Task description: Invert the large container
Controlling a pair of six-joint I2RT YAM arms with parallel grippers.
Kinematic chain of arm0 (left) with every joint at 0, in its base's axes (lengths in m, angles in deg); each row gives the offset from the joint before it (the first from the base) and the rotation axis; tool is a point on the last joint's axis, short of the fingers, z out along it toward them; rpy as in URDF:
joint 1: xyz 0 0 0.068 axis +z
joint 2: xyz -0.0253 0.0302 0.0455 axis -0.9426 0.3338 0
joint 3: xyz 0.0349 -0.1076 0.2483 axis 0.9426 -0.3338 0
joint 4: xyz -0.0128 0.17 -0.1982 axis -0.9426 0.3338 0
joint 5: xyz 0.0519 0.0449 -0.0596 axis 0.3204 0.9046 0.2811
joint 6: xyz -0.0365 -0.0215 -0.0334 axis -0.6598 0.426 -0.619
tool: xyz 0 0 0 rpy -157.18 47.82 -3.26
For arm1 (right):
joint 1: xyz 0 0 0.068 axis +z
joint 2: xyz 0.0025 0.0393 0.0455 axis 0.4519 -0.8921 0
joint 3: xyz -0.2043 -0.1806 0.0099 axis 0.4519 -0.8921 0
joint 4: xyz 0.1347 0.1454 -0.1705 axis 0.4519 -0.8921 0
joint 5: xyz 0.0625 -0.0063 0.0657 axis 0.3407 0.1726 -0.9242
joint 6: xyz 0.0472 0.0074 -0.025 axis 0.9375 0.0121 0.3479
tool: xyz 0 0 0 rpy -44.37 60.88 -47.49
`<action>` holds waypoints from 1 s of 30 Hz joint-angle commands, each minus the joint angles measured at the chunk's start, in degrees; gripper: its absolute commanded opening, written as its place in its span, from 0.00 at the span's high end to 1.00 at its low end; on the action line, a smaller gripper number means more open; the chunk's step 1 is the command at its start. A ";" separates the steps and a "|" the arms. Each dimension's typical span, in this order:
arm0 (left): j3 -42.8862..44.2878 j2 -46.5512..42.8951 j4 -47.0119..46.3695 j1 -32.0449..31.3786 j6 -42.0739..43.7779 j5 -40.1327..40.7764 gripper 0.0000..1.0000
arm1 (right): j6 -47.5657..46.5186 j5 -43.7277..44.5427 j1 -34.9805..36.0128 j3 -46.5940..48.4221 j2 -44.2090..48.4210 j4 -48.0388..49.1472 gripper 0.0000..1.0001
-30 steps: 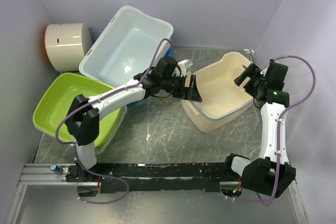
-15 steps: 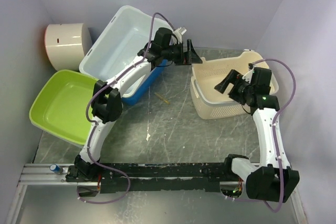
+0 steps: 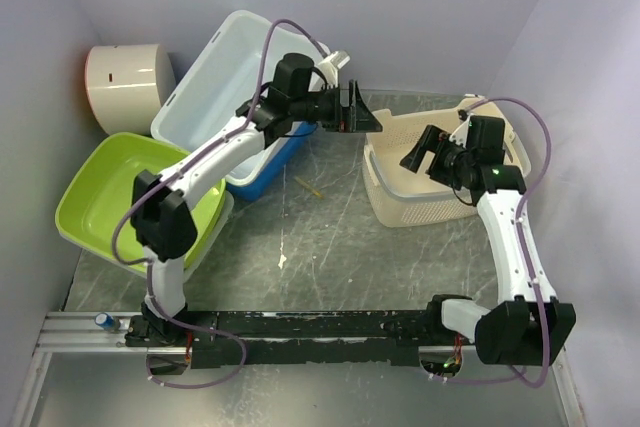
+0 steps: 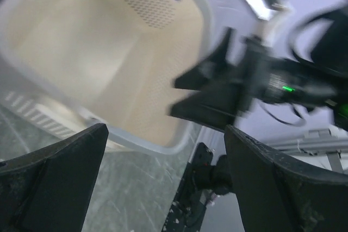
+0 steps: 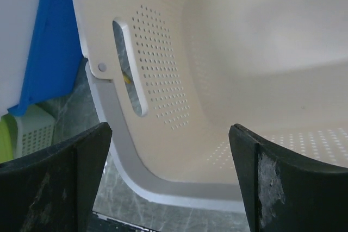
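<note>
A glossy white tub lies tilted at the back left with its opening up, resting on the blue tub (image 3: pixel 268 162). My left gripper (image 3: pixel 362 112) is open and empty, in the air between the white tub's right end and the large container, the cream basket (image 3: pixel 400 209). Its wrist view shows the basket (image 4: pixel 109 52) and my right gripper ahead of the open left gripper (image 4: pixel 166 134). My right gripper (image 3: pixel 425 152) is open and empty above the basket's inside (image 5: pixel 244 80). Its own view (image 5: pixel 169 131) shows the blue tub (image 5: pixel 51 42) at the left.
A lime green tub (image 3: pixel 110 197) sits at the left under my left arm. A white cylinder (image 3: pixel 125 87) stands in the back left corner. A small yellow stick (image 3: pixel 308 185) lies on the table. Walls close in on three sides. A black rail (image 3: pixel 300 332) runs along the front.
The cream basket went from tilted to flat and sits further right. My left gripper left its rim and rose toward the back. My right gripper moved left over the basket.
</note>
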 commanded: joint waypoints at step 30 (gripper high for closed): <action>-13.81 -29.39 17.42 2.64 14.23 22.35 0.00 | 24.55 15.88 21.33 21.46 -30.84 11.65 1.00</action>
